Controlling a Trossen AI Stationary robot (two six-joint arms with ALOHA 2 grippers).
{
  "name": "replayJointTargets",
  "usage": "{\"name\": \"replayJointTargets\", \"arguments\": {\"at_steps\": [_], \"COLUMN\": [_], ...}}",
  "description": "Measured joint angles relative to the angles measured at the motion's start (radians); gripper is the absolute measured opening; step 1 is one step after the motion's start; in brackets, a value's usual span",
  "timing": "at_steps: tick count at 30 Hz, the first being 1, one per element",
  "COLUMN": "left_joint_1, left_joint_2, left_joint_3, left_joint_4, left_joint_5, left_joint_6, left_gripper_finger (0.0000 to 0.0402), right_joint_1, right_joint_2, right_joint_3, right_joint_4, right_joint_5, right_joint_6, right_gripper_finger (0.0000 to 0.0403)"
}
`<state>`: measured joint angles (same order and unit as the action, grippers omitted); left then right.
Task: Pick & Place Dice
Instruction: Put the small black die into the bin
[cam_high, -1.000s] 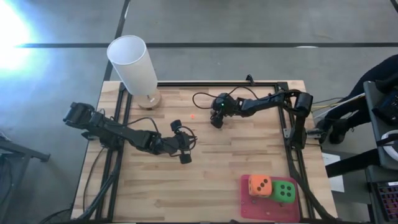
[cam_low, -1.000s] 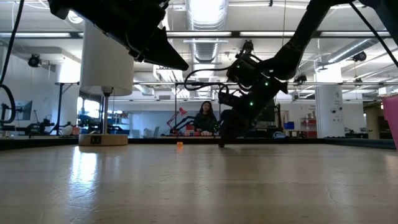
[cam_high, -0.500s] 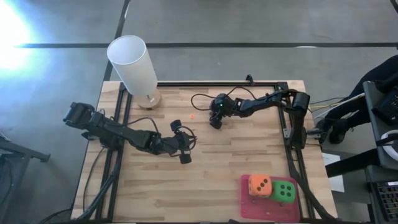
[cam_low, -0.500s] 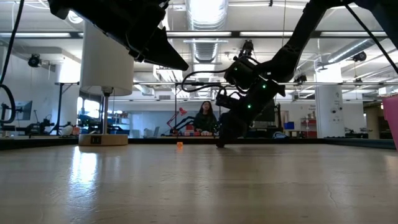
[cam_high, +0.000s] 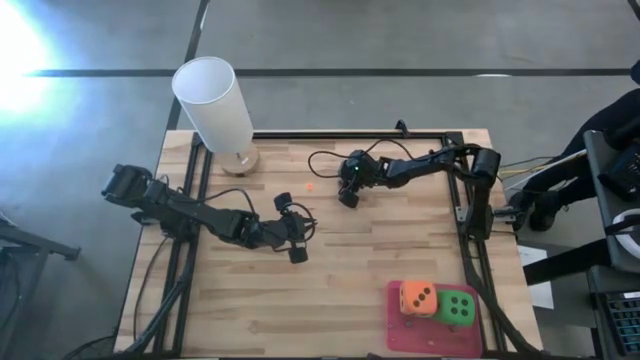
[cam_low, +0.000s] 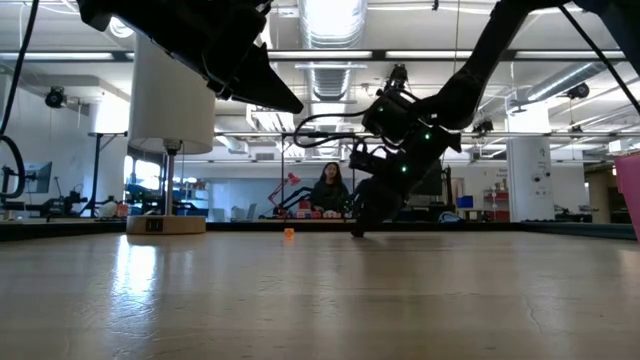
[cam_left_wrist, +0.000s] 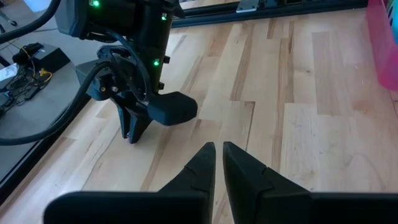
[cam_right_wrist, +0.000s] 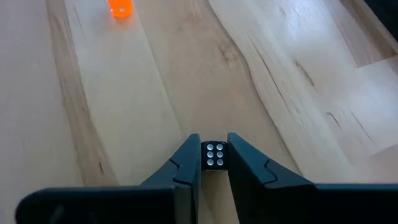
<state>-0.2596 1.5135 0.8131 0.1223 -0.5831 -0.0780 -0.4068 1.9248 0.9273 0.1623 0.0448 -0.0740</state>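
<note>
A tall white cylinder (cam_high: 215, 105) is seen at the worktop's (cam_high: 330, 290) upper left; a person (cam_low: 328, 190) is seated beyond.

Strong glare burns out the grey concrete floor (cam_high: 30, 50) at the upper left of the high view. In the low view, long ceiling light fixtures (cam_low: 330, 15) shine overexposed, and the pale wooden table (cam_low: 300, 290) reflects them as a soft sheen; the arms against them read as dark silhouettes. The near table surface there is blurred. Both wrist views are evenly lit, with soft shadows under the dark fingers (cam_right_wrist: 186, 163) and slightly bent edges.
</note>
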Motion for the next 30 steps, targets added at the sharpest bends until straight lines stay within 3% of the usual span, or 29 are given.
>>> {"name": "replayJointTargets", "arguments": {"at_steps": [13,30], "left_joint_1": [0.000,0.000], "left_joint_2": [0.000,0.000], "left_joint_3": [0.000,0.000], "left_joint_4": [0.000,0.000], "left_joint_5": [0.000,0.000], "left_joint_6": [0.000,0.000], "left_gripper_finger": [0.0036,0.0036], "right_joint_1": [0.057,0.348], "right_joint_2": [-0.251,-0.779], "right_joint_3": [-0.005,-0.004], "right_joint_4": [-0.183,-0.665], "right_joint_5": [0.002,-0.001], "right_joint_6": [-0.004,0.014], "right_gripper_finger": [0.0051,0.0052]}}
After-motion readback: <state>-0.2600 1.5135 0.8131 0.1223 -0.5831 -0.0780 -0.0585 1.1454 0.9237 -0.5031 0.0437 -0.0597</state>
